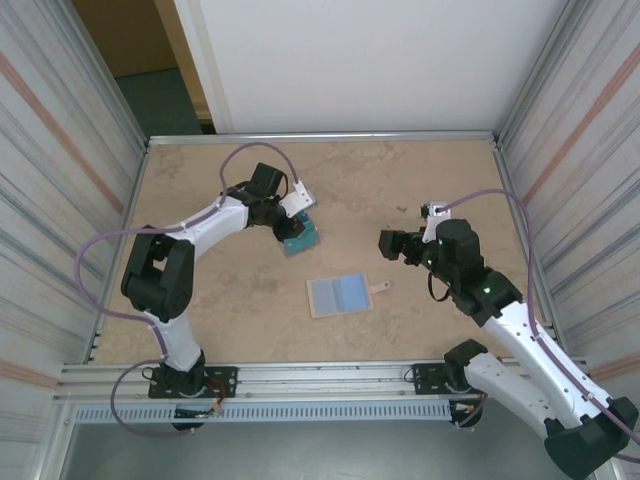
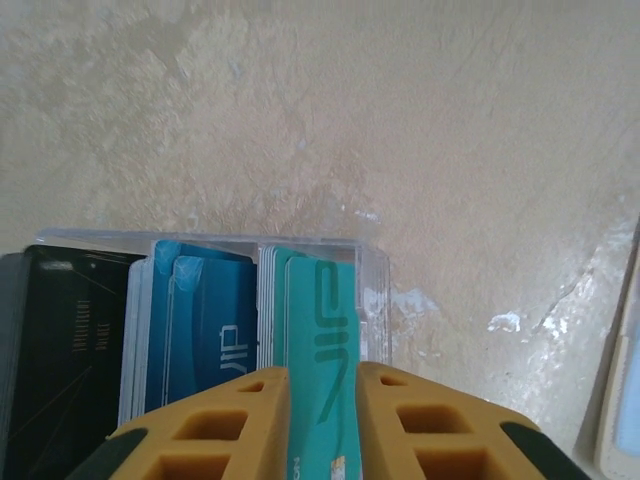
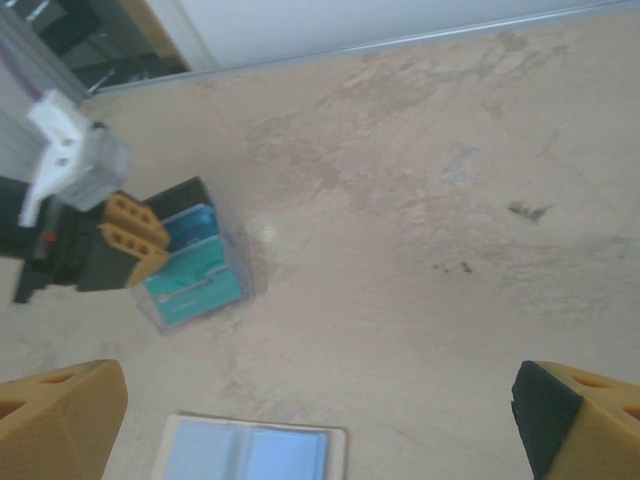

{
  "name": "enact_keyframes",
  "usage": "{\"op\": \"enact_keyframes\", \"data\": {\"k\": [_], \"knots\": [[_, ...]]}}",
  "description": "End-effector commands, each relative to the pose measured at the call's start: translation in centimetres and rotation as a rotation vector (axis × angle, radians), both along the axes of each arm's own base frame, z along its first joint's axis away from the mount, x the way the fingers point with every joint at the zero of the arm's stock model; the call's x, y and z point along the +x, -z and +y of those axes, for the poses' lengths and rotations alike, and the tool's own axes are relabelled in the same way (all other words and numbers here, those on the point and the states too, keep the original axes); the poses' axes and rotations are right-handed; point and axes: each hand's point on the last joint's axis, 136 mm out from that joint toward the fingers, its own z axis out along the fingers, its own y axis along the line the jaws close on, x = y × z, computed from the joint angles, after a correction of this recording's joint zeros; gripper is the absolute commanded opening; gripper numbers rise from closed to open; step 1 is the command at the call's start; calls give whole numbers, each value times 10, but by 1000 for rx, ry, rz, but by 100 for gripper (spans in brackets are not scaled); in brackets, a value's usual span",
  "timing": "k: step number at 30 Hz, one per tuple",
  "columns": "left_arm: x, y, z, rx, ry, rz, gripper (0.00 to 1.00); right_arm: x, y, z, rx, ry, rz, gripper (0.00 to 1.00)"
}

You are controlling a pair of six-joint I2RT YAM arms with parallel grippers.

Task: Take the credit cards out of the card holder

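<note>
**tabletop_tim:** So where were the cards [image 1: 300, 238] at that point, in or out?

**yam_watcher:** Out. They stood in a clear box on the table [image 1: 450, 180], left of the middle and towards the back. The black card [image 2: 60, 340] was on the left, the blue card [image 2: 200, 320] in the middle and the teal card [image 2: 320, 300] on the right. There was some clear plastic [image 2: 375, 300] round their edges. The card holder [image 1: 340, 294] was lying open and flat, pale blue inside facing up, nearer the front and well apart from the cards. Its little tab stuck out on the right.

**tabletop_tim:** And the grippers?

**yam_watcher:** The left gripper [image 2: 322, 375] was right down over the box. Its fingers had only a narrow gap between them, and the teal card showed through it. Honestly I couldn't tell if it was pinching that card or just sitting over it. The right gripper [image 1: 385, 243] hung over bare table to the right of the cards, with its fingers spread wide and nothing between them. From its own camera you could see the card holder [image 3: 250, 455] just below and the left gripper [image 3: 135, 235] over the cards [image 3: 190, 275].
</note>
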Motion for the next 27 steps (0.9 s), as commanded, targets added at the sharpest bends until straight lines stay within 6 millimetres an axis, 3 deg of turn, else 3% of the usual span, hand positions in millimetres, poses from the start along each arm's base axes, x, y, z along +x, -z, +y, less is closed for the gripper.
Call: {"op": "enact_keyframes", "data": {"k": [1, 8, 13, 18, 22, 27], "knots": [[-5, -37, 6, -57, -68, -88, 28, 2, 2, -32, -54, 152, -24, 99], [-12, -63, 60, -98, -316, -281, 51, -2, 10, -80, -155, 349, -103, 99], [-24, -74, 112, -130, -523, -409, 79, -4, 20, -101, -194, 423, -128, 99], [-38, -82, 161, -159, -727, -505, 98, -5, 24, -111, -214, 445, -145, 99], [-53, -84, 197, -154, -882, -579, 99, -6, 29, -112, -201, 436, -172, 99], [-71, -86, 226, -170, -1016, -669, 99, -11, 35, -117, -183, 448, -204, 99]]}}
